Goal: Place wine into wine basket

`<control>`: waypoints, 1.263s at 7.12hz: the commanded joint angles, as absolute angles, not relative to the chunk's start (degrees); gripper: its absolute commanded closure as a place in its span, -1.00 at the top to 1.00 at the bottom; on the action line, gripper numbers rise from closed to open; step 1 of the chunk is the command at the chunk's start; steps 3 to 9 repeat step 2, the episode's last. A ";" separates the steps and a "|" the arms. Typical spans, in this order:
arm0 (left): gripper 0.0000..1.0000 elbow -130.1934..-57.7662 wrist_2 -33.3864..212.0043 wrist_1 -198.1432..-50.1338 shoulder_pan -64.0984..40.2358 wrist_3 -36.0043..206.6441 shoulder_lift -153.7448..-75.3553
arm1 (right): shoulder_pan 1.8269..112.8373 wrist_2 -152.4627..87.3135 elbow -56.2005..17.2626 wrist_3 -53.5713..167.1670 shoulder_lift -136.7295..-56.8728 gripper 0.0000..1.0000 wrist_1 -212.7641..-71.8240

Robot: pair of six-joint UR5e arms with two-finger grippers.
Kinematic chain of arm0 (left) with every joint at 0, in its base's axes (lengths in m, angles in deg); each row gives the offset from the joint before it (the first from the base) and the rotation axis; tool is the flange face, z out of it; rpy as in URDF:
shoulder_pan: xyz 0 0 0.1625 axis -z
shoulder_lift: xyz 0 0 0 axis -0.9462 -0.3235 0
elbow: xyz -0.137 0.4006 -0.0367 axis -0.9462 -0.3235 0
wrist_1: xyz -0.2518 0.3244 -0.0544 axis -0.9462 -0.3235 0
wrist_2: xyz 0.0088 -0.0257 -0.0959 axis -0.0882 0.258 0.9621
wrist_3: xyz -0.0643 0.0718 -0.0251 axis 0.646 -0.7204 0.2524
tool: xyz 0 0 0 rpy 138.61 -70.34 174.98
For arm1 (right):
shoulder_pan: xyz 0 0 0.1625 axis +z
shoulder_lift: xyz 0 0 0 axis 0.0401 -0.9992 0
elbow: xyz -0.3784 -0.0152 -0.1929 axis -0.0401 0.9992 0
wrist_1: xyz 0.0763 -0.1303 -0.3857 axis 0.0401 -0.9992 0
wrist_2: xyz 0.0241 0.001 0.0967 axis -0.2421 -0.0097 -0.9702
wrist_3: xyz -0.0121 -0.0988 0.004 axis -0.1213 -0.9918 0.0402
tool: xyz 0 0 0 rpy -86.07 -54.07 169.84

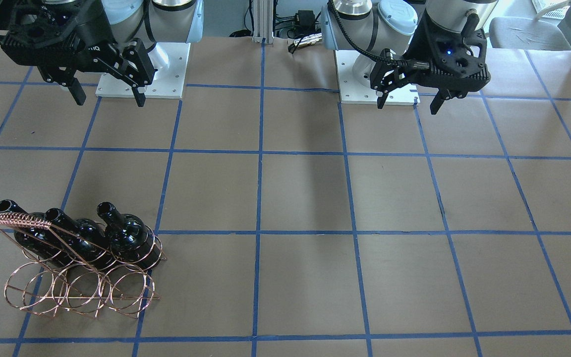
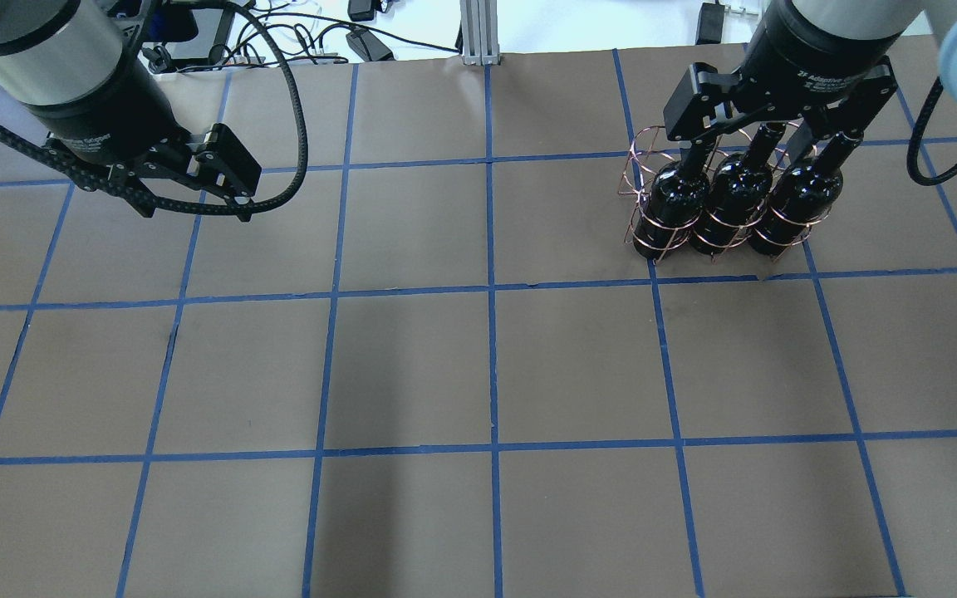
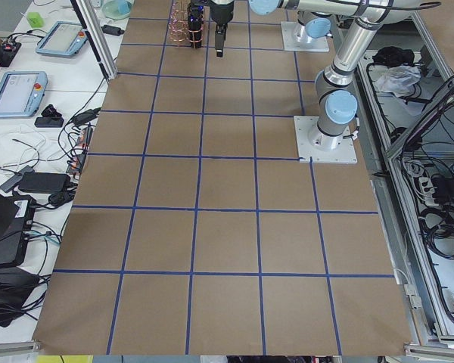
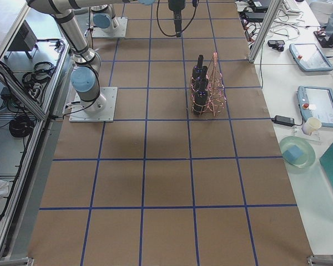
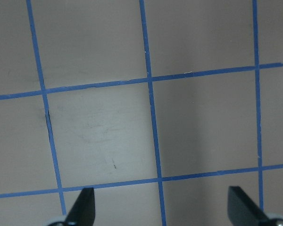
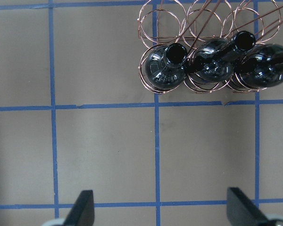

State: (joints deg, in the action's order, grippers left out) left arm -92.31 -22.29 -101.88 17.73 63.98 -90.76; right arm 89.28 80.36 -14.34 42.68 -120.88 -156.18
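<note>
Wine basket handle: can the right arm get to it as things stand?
Likely yes. The right gripper hangs open beside the wine basket; its handle sits on top, uncovered, though bottle necks crowd it.

Brown paper-covered table [image 2: 412,374] marked with a blue tape grid [image 2: 493,365]

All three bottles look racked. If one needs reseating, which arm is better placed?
Right. The right gripper, open, hangs on the wine basket's side, its wrist view showing all three bottles; the left gripper, also open, sees only bare table.
</note>
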 commanded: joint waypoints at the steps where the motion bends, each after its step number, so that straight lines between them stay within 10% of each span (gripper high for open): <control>1: 1.00 -92.31 -21.96 -100.77 17.73 64.09 -91.26 | 89.28 80.36 -14.36 42.67 -120.86 0.99 -156.34; 9: 1.00 -92.31 -22.05 -100.41 17.73 64.09 -91.35 | 89.28 80.45 -14.28 42.67 -120.86 0.99 -156.34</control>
